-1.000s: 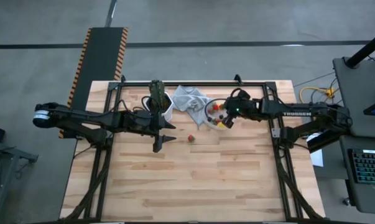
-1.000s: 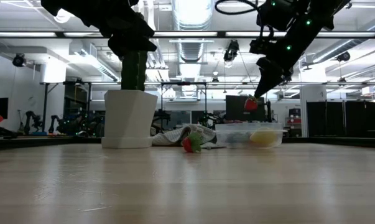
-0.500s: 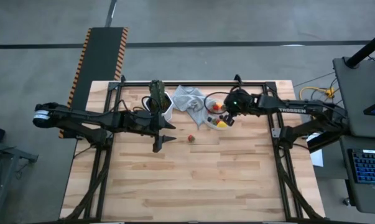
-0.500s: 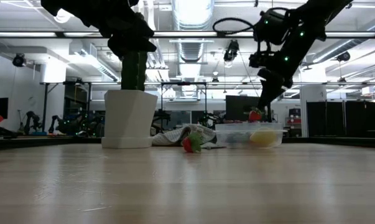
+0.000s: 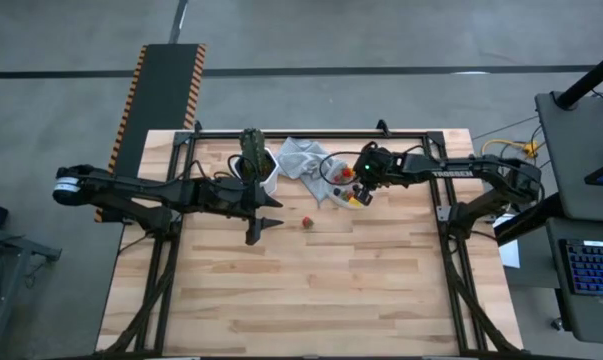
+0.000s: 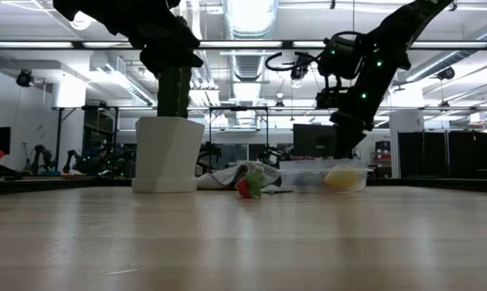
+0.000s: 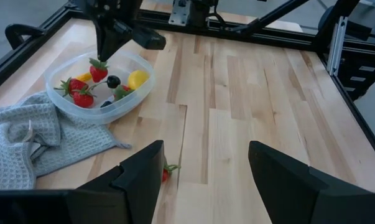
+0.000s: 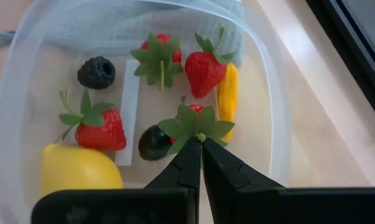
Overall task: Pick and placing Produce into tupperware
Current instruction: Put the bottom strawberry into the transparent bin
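The tupperware [image 5: 334, 190] is a round see-through tub beside the grey cloth; in the right wrist view its rim [image 8: 269, 93] rings several red strawberries, dark berries, a yellow lemon [image 8: 78, 171] and an orange piece. My right gripper [image 8: 200, 144] stands over the tub, shut on a red strawberry [image 7: 99, 71]. One more strawberry [image 5: 307, 222] lies loose on the wood, also seen in the left wrist view [image 7: 167, 171]. My left gripper [image 5: 264, 228] hovers open above the table, left of that loose strawberry. My right gripper pinches the strawberry by its green leafy top [image 8: 196, 126], between the ends of the two fingers. The fingers [image 7: 106, 43] come from above, pointing down into the tub. The berry hangs below them inside the rim; whether it touches the fruit beneath, I cannot tell.
A tall green cactus in a white hexagonal pot [image 5: 256, 165] stands near the far edge, left of the crumpled grey cloth [image 5: 303, 160], which touches the tub. A black metal frame borders the table. Bare wood stretches toward the near edge [image 5: 321, 300].
My right gripper has moved down and a little toward the table's left, still shut on the strawberry. The berry has gone from well above the tub's rim to inside it.
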`<state>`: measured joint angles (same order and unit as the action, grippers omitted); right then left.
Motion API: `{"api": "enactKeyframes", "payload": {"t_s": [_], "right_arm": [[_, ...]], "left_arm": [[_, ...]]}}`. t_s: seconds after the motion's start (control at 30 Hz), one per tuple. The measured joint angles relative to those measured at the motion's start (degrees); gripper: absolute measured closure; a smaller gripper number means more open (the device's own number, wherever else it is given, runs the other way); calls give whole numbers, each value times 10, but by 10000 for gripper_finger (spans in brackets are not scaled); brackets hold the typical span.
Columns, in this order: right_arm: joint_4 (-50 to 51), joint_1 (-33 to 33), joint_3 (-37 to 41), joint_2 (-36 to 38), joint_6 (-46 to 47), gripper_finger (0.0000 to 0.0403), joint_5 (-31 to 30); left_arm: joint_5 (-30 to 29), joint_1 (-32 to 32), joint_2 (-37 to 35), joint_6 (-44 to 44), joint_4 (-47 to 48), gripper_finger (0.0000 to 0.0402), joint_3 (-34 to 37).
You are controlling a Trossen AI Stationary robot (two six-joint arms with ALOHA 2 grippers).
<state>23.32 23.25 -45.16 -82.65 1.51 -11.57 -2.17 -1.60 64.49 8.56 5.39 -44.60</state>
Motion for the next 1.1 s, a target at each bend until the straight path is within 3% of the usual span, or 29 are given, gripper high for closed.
{"api": "enactKeyframes", "payload": {"t_s": [0.53,1.1], "right_arm": [[3,1,-45,-55,-18,394,2],[4,3,-42,-49,-8,394,6]], "left_arm": [[0,0,0,0,3,180,0],[0,0,0,0,3,180,0]]}}
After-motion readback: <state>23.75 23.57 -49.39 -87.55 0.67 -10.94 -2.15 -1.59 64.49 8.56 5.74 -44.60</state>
